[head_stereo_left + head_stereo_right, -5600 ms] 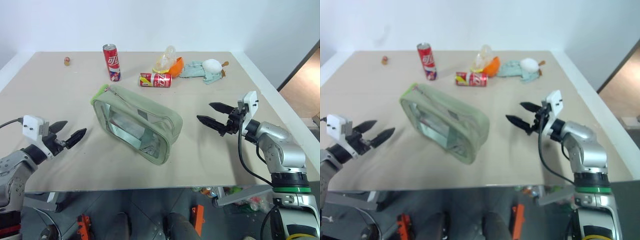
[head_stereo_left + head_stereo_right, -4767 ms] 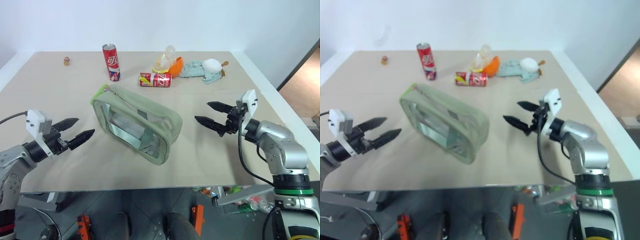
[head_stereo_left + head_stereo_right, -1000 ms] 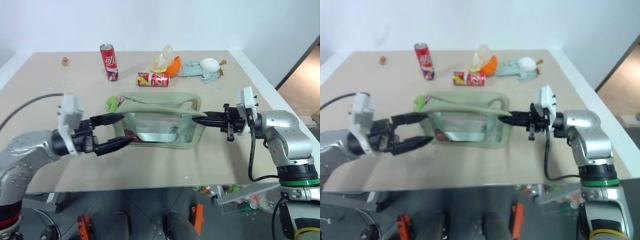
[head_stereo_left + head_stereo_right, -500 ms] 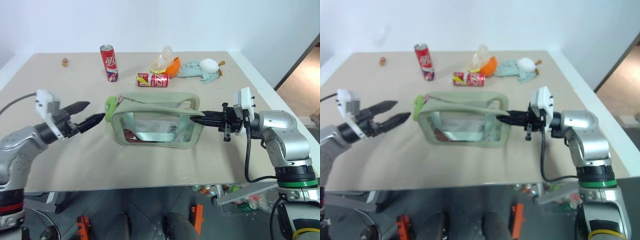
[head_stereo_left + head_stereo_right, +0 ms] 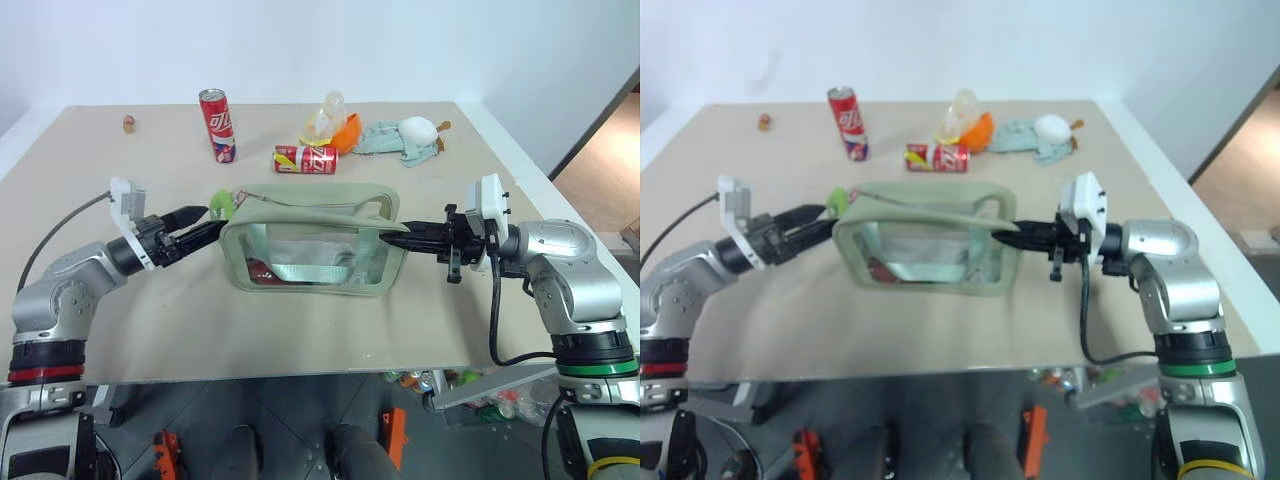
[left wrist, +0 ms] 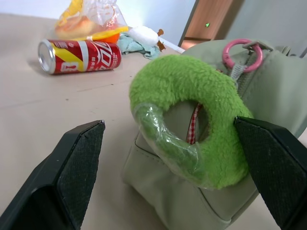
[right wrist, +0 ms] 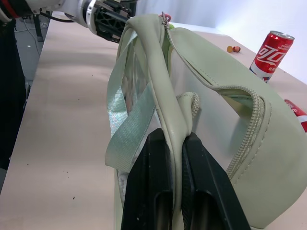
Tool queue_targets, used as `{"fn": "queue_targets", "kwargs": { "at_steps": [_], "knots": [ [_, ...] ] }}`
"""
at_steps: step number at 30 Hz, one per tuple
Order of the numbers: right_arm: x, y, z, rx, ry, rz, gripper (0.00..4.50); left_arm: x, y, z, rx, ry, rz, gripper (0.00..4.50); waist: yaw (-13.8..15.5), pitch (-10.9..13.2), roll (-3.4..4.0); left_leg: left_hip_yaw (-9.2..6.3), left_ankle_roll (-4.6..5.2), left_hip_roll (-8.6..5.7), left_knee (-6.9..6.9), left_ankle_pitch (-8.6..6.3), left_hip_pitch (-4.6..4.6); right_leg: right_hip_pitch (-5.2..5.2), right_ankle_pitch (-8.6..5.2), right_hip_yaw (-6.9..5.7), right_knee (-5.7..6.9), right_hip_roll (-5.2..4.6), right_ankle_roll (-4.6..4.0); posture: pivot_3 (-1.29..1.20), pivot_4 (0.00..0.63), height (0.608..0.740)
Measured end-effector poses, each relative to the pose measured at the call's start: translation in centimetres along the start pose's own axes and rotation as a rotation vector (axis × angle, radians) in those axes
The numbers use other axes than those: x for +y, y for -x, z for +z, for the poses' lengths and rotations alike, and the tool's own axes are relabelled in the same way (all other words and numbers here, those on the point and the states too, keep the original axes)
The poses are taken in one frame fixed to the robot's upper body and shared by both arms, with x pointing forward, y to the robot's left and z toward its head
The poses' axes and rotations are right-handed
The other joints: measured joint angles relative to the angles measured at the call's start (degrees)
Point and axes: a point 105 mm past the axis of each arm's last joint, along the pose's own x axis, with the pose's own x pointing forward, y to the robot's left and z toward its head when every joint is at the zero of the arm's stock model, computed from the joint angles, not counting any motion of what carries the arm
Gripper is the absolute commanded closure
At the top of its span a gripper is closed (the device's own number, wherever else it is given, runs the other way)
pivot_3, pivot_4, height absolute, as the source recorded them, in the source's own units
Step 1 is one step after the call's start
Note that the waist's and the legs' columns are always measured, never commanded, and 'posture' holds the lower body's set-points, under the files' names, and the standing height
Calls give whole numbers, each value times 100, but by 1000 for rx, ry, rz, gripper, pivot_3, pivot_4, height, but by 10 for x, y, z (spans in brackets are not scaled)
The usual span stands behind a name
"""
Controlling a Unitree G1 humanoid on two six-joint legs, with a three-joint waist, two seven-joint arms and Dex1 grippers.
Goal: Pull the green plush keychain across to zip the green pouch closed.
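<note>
The boxy sage-green fabric pouch point(image 5: 312, 243) with clear window sides is shown mid-table, its long axis and zipper running left to right. The lime-green fuzzy plush keychain point(image 6: 192, 120) hangs at the pouch's left end, bracketed by the wide-open fingers of the left gripper point(image 5: 196, 224) — nothing is yet held. The right gripper point(image 7: 175, 184) is clamped on the pouch's right edge — the pull is judged to run toward it.

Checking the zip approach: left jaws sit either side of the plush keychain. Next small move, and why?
Probably close the left gripper on the green plush keychain: its open fingers already flank it, and the right gripper is clamped on the green pouch edge to brace the pull.
</note>
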Motion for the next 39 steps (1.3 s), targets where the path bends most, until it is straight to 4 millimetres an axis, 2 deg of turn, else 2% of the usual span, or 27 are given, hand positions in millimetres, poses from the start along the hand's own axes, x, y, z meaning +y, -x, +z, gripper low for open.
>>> {"fn": "queue_targets", "kwargs": {
  "at_steps": [8,17,21,22,27,31,33,36,37,39],
  "knots": [
    [0,2,-1,12,1,-3,4476,1,-7,-6,-36,84,-36,0,5,0,0,-1,0,-1,0,0,-4,-1,0,0,0,-1,1,0,150,740],
    [1,4,-5,25,-6,-9,4500,-8,-17,-2,-81,94,-110,2825,5,0,0,-2,-1,-1,1,1,-3,1,1,-1,0,-1,2,0,150,740],
    [1,4,-6,32,1,-10,4500,-9,-19,2,-97,76,-115,4282,5,0,0,-2,-1,-1,1,1,-3,0,1,-1,0,-1,2,0,150,740],
    [1,4,-6,33,2,-11,4500,-8,-19,4,-102,73,-113,4468,5,0,0,-2,-1,-1,1,0,-3,0,1,-1,0,-1,2,0,150,740],
    [2,5,-7,37,8,-8,4500,-10,-17,10,-118,47,-111,4468,5,0,0,-2,-1,-1,2,0,-4,0,1,-1,0,-1,3,0,150,740],
    [3,6,-8,41,10,-7,4500,-23,-18,34,-143,-57,-139,4468,6,1,-1,-3,-1,-1,2,1,-5,0,1,-1,0,-1,3,0,150,740],
    [2,8,-8,48,14,-9,4500,-41,-26,64,-190,-157,-188,4468,11,1,-2,-6,-2,-1,5,1,-7,2,1,-4,0,-1,4,0,150,740],
    [2,9,-8,49,17,-8,4500,-71,-38,94,-239,-263,-277,4468,15,1,-2,-5,-3,-3,6,2,-7,4,1,-2,-1,-3,10,0,150,740],
    [2,9,-8,49,17,-7,4500,-81,-42,99,-245,-294,-309,4468,14,1,-2,-4,-3,-5,6,2,-6,6,0,-1,-1,-4,11,0,150,740],
    [2,9,-8,49,20,-6,4500,-96,-54,98,-229,-314,-369,4468,14,0,0,-3,-3,-6,5,1,-1,8,0,0,-1,-4,11,0,150,740]
  ]
}}
